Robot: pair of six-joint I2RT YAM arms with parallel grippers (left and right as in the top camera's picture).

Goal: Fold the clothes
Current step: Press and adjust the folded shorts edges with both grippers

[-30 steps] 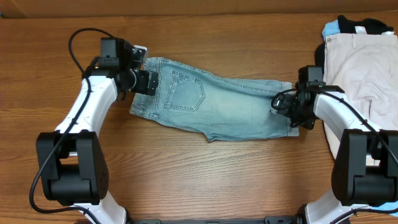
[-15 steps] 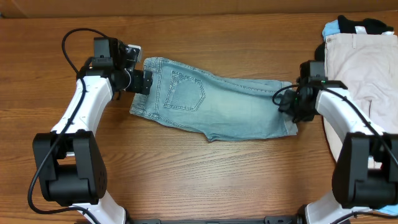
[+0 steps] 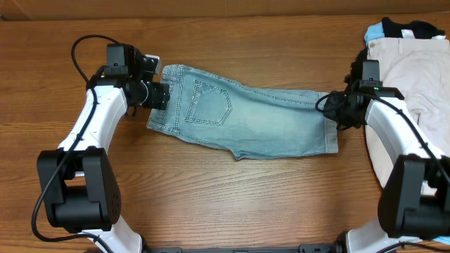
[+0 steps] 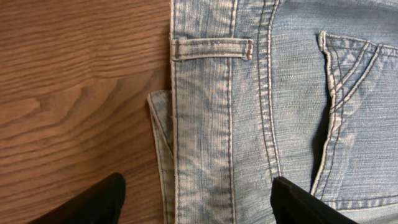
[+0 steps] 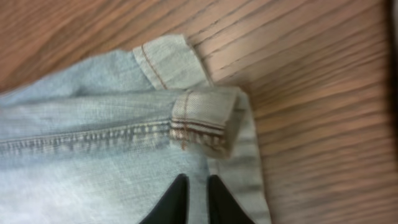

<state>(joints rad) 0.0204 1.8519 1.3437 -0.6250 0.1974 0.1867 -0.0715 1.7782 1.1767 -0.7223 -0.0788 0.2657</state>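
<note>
The clothes being handled are faded light-blue denim shorts (image 3: 246,119), lying flat across the middle of the table with a back pocket (image 3: 209,105) facing up. My left gripper (image 3: 163,95) is at the waistband end. In the left wrist view the left gripper (image 4: 196,205) is open, its fingers either side of the waistband (image 4: 205,124) near a belt loop (image 4: 211,48). My right gripper (image 3: 332,111) is at the leg hem's far corner. In the right wrist view the right gripper (image 5: 198,199) is nearly shut, empty, above the denim beside the curled hem (image 5: 202,118).
A pile of other garments lies at the right edge: beige shorts (image 3: 411,70) with black (image 3: 415,28) and blue (image 3: 376,31) pieces behind them. The right arm's forearm (image 3: 394,133) lies over the pile's left side. Bare wood table (image 3: 246,197) lies in front.
My right gripper has moved toward the hem's far corner and nearly closed from open, above the denim. The left gripper shifted slightly left and its jaws have narrowed a little.
</note>
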